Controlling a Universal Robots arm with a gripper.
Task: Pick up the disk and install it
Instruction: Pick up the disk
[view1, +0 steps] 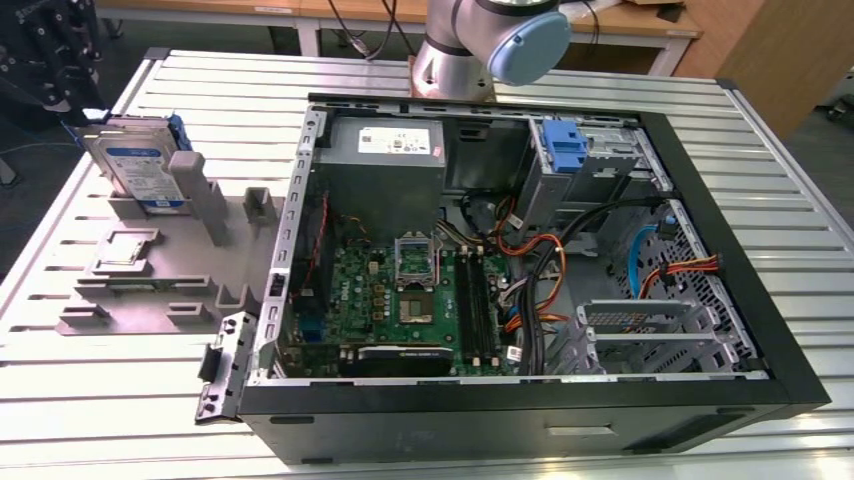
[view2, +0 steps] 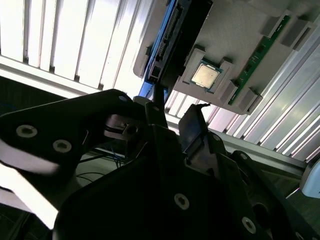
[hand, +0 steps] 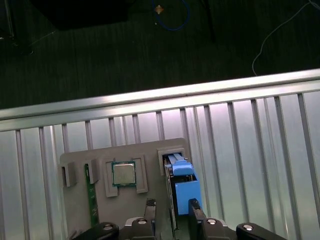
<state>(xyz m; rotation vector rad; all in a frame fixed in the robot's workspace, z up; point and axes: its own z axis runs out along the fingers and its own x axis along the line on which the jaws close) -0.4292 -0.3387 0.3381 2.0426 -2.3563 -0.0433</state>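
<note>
reaching for the disk (hand: 182, 187) upright in its grey holder (hand: 145, 150); gripper (hand: 171, 204) fingers part open, off to one side of it; gripping likely needs square closing

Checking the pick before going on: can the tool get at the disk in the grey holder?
Probably yes. In the first wrist view the part-open tool is off to one side of the disk, which stands on edge in the grey holder, and nothing lies between them.
</note>
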